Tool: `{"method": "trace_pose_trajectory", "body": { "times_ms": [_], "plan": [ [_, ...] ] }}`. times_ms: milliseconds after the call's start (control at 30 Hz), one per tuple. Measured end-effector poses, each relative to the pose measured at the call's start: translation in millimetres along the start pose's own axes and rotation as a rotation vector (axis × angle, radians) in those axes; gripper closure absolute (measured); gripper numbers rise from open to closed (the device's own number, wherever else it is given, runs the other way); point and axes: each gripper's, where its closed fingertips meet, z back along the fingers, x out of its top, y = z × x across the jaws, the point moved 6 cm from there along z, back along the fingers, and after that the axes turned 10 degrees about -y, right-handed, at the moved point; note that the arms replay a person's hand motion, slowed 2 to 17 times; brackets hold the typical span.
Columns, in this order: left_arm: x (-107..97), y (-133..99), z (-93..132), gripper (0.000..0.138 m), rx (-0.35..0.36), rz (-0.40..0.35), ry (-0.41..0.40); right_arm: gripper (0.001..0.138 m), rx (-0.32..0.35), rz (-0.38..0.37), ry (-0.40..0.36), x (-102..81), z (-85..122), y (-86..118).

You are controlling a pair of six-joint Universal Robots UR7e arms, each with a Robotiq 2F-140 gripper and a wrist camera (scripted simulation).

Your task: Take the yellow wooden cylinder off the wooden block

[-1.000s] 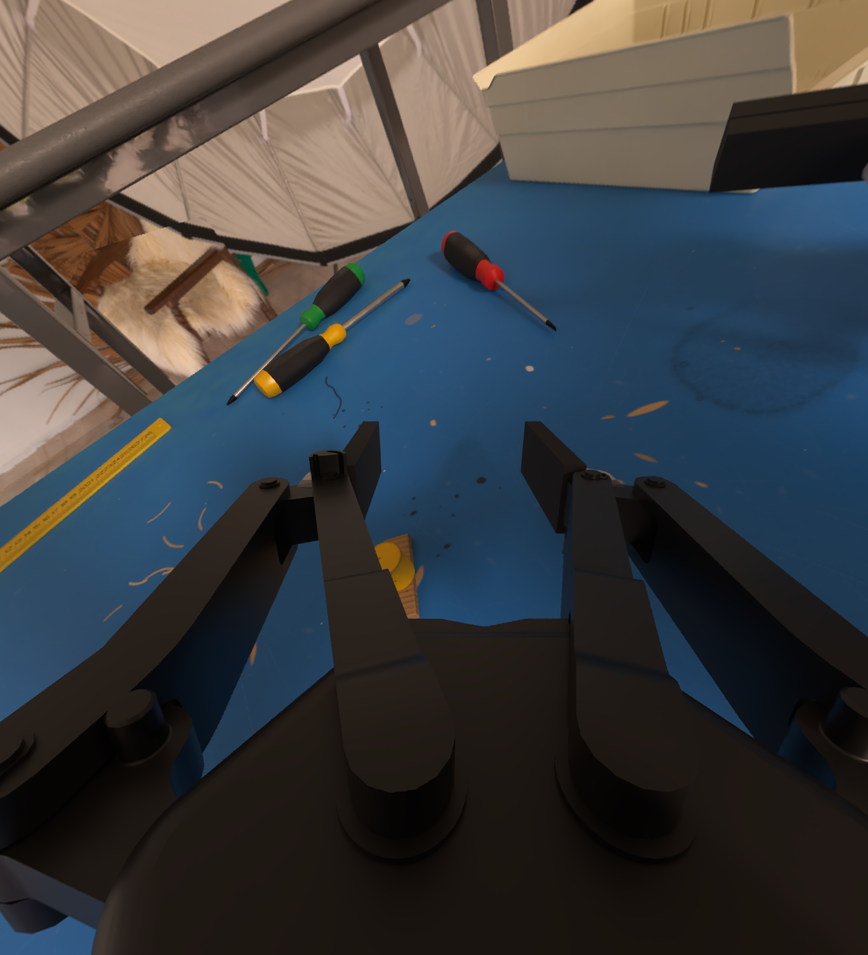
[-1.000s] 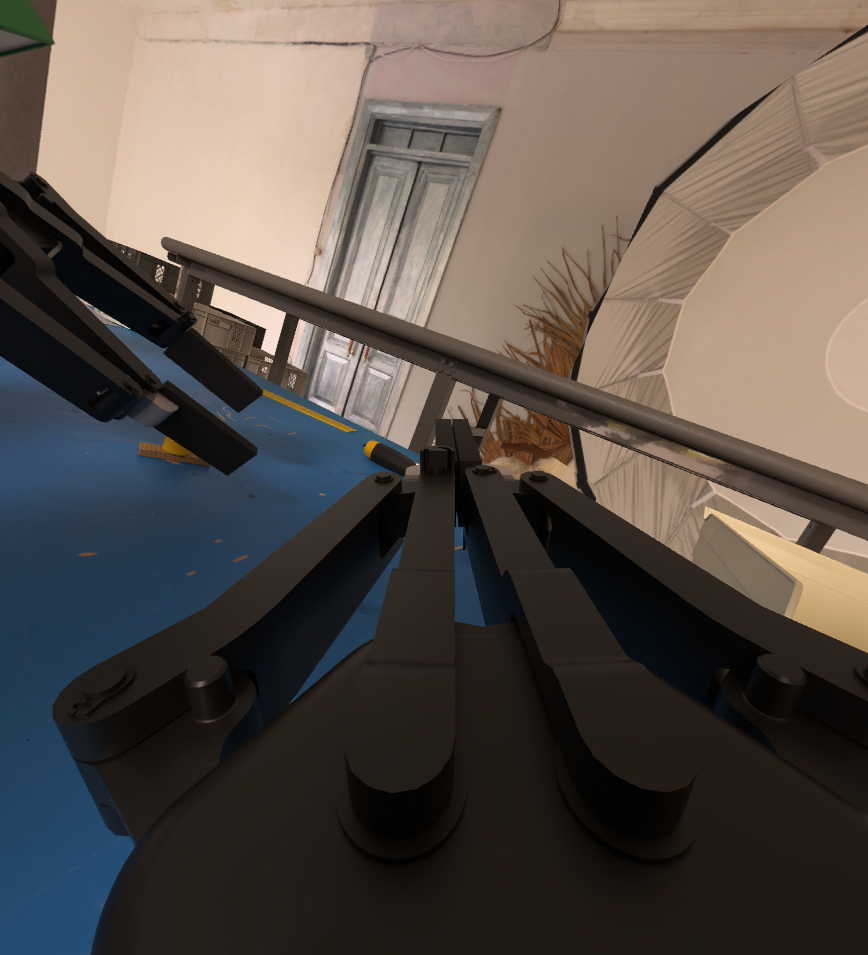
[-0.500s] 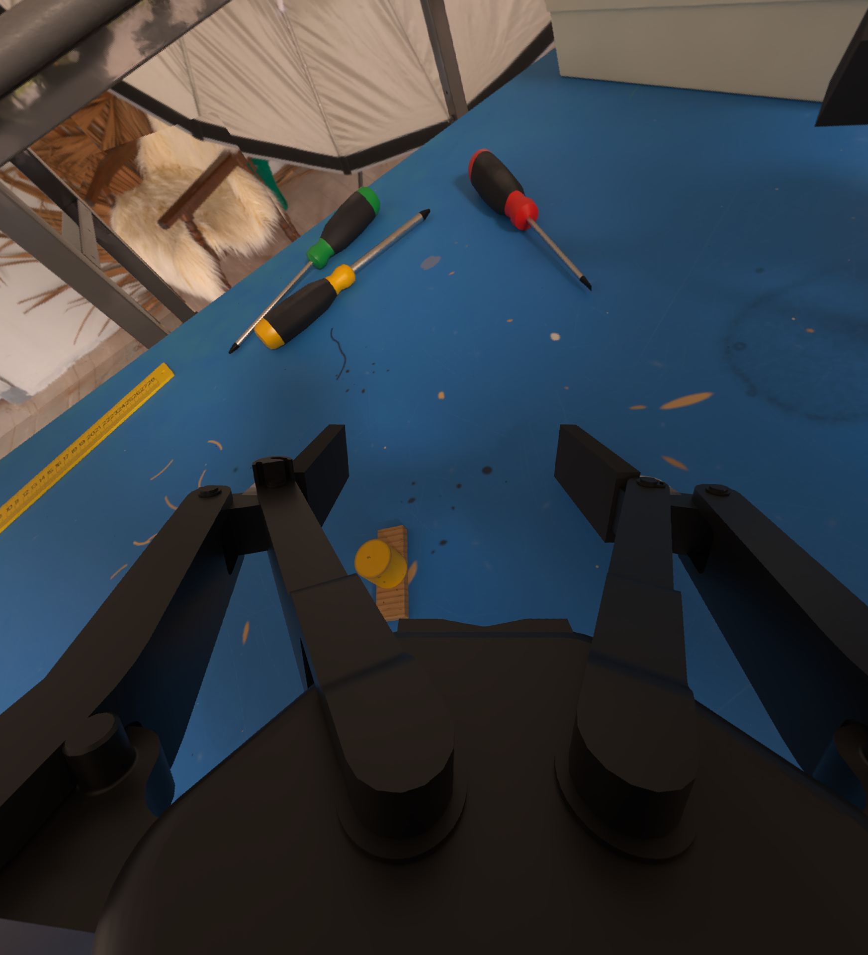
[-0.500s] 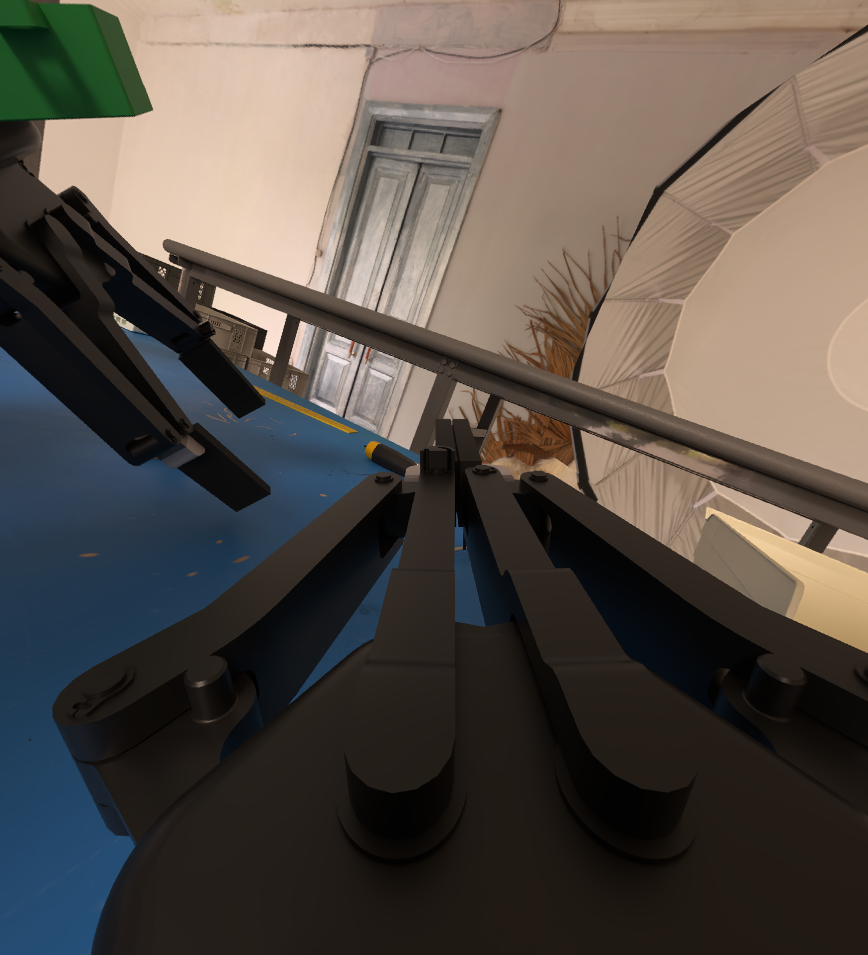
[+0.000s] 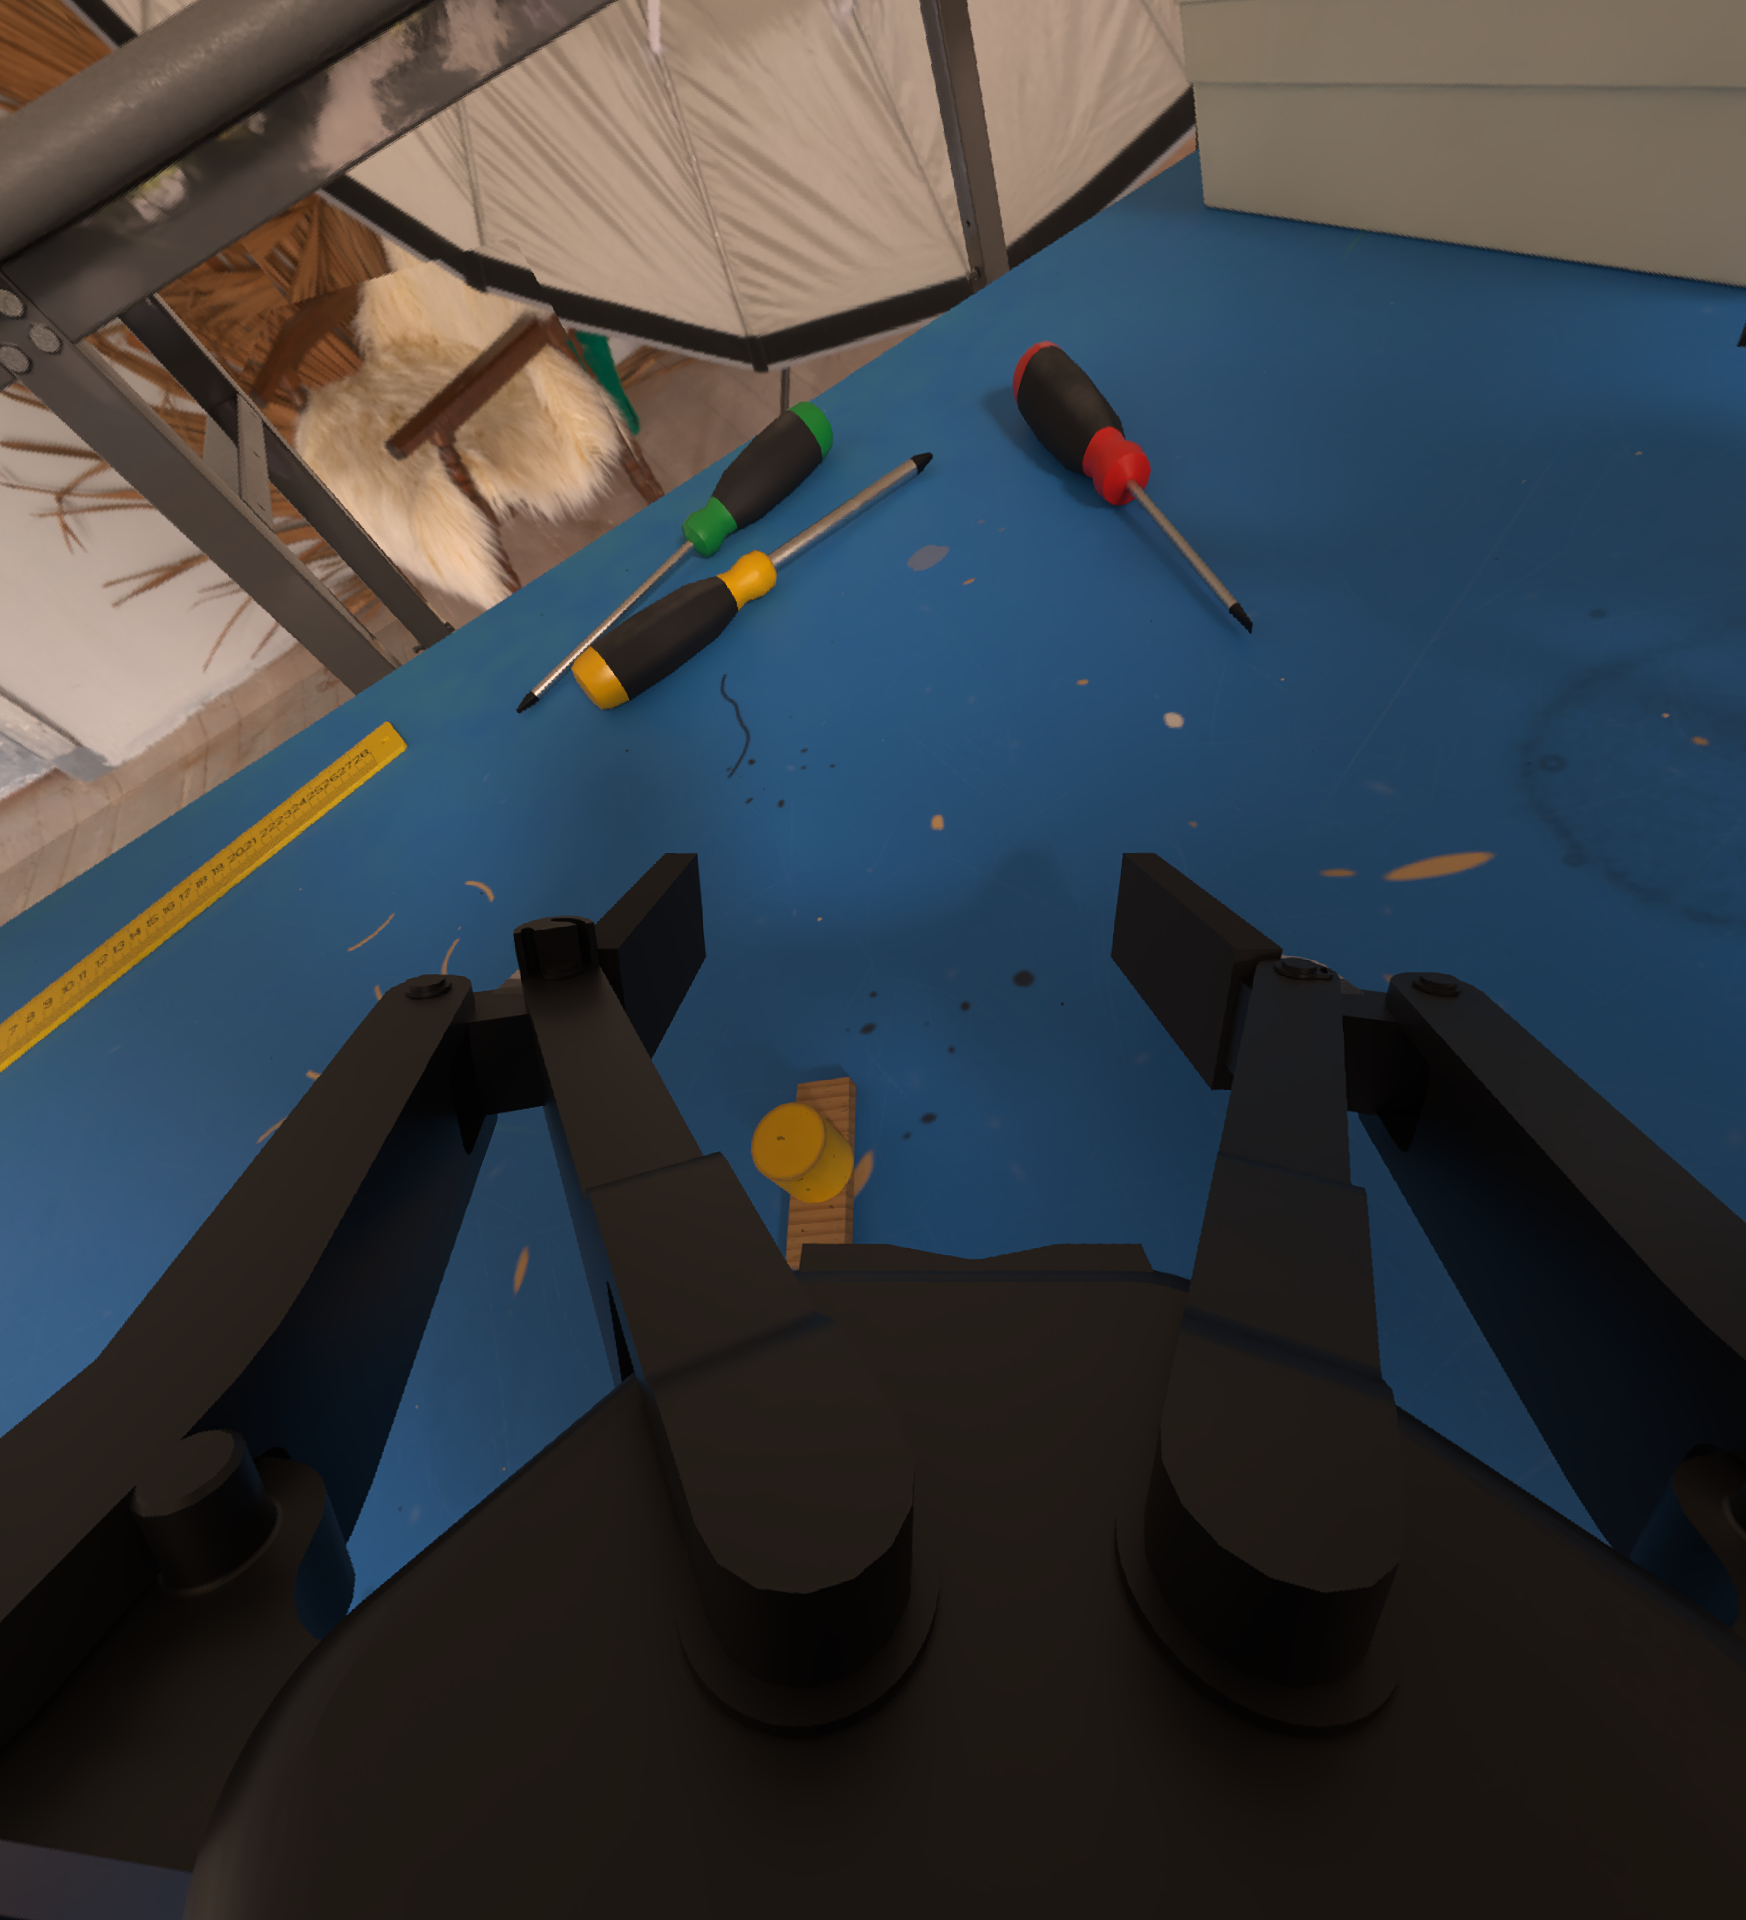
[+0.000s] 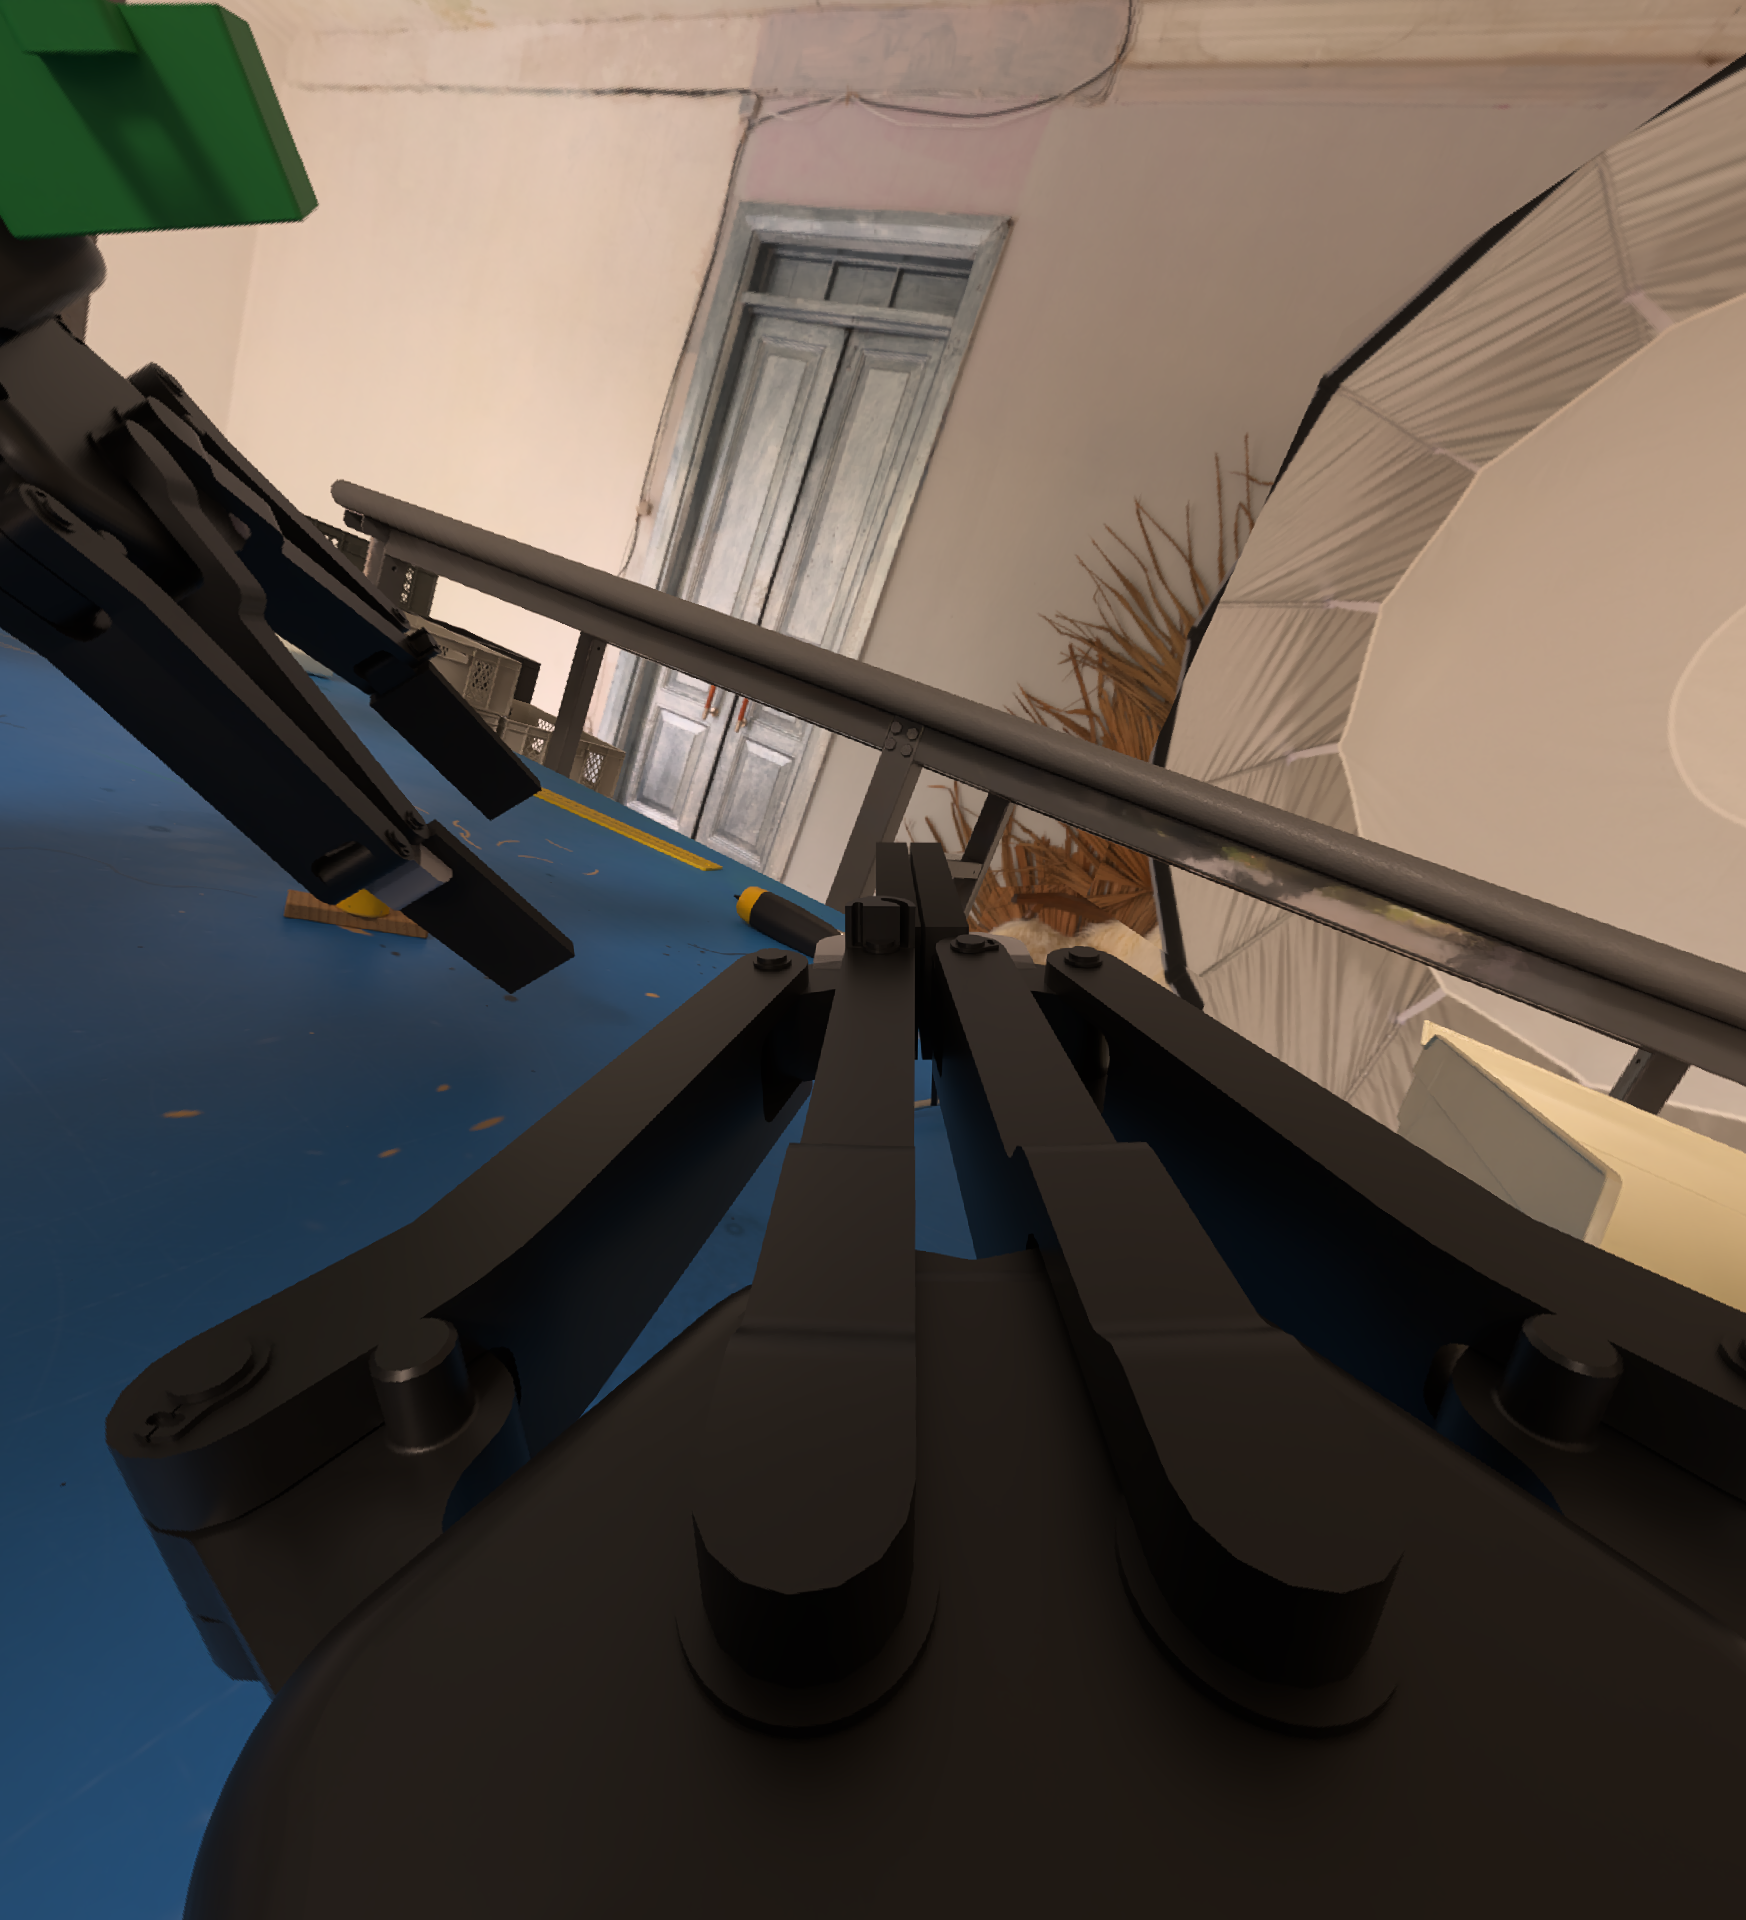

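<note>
A short yellow wooden cylinder (image 5: pixel 802 1151) stands on a thin flat wooden block (image 5: pixel 825 1216) on the blue table. My left gripper (image 5: pixel 908 935) is open and empty, above the table, with its fingertips past the cylinder, which sits low between the two fingers near the left one. In the right wrist view the left gripper (image 6: pixel 495 883) hangs over the block (image 6: pixel 329 912) and hides most of the cylinder (image 6: pixel 362 902). My right gripper (image 6: pixel 908 883) is shut and empty, apart to the right.
Three screwdrivers lie beyond the left gripper: green-handled (image 5: pixel 757 480), yellow-handled (image 5: pixel 677 636) and red-handled (image 5: pixel 1082 428). A yellow ruler (image 5: pixel 152 925) lies along the table's left edge. A cream box (image 5: pixel 1503 135) stands at the far right. A grey rail (image 6: pixel 1160 790) runs along the table edge.
My left gripper has risen and tilted down towards the table, and its fingers have spread wider. The cylinder and block now show more fully between the fingers. The right gripper has not moved.
</note>
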Motion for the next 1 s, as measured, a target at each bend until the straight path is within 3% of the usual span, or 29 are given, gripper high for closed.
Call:
{"method": "trace_pose_trajectory", "body": {
  "times_ms": [433,1000],
  "plan": [
    [-9,-2,-10,0.034,-0.030,-0.025,0.087,0.138,-0.001,-0.002,-0.001,0.1,0,0],
    [-12,2,3,0.035,-0.052,-0.056,0.120,0.138,-0.001,-0.008,-0.003,0.2,0,-1]
  ]
}}
